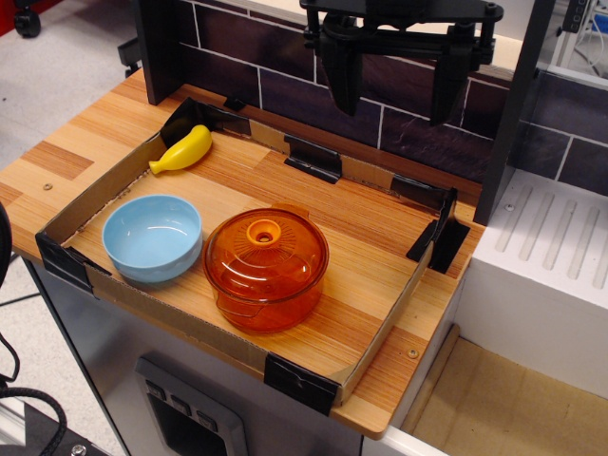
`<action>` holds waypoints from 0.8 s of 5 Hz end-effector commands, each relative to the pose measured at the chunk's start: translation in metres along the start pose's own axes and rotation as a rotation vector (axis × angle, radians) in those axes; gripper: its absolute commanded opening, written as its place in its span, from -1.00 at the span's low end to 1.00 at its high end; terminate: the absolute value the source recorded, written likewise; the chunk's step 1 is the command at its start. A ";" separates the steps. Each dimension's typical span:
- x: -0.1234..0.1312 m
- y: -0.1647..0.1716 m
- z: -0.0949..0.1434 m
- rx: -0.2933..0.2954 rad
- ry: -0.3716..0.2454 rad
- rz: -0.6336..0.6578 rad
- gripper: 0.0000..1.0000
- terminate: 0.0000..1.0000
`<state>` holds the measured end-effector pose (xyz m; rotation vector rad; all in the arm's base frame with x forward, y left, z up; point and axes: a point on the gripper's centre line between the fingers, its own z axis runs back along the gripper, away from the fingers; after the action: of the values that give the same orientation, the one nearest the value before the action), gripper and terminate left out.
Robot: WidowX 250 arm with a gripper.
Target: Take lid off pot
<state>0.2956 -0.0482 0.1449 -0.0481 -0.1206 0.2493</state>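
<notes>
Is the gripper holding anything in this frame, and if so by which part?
Nothing is held. The gripper hangs open, high above the tray, and the lid sits on the pot.

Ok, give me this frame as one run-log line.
gripper: open, high above the tray, holding nothing | lid: on pot | blue bowl: left of pot | step: lid not yet grasped

A wooden counter (85, 142) backs onto a dark brick wall (285, 85), grey floor (57, 57) behind.

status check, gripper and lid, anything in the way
Black gripper open, high above tray. Domed orange plastic lid on deep orange pot. Nothing blocking the lid.
</notes>
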 end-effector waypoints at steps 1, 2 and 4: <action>0.000 0.000 0.000 0.000 0.000 0.000 1.00 -1.00; -0.005 0.023 0.003 -0.001 -0.019 -0.068 1.00 -1.00; -0.026 0.066 -0.005 0.019 0.055 -0.175 1.00 -1.00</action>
<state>0.2508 0.0088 0.1218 -0.0269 -0.0234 0.0838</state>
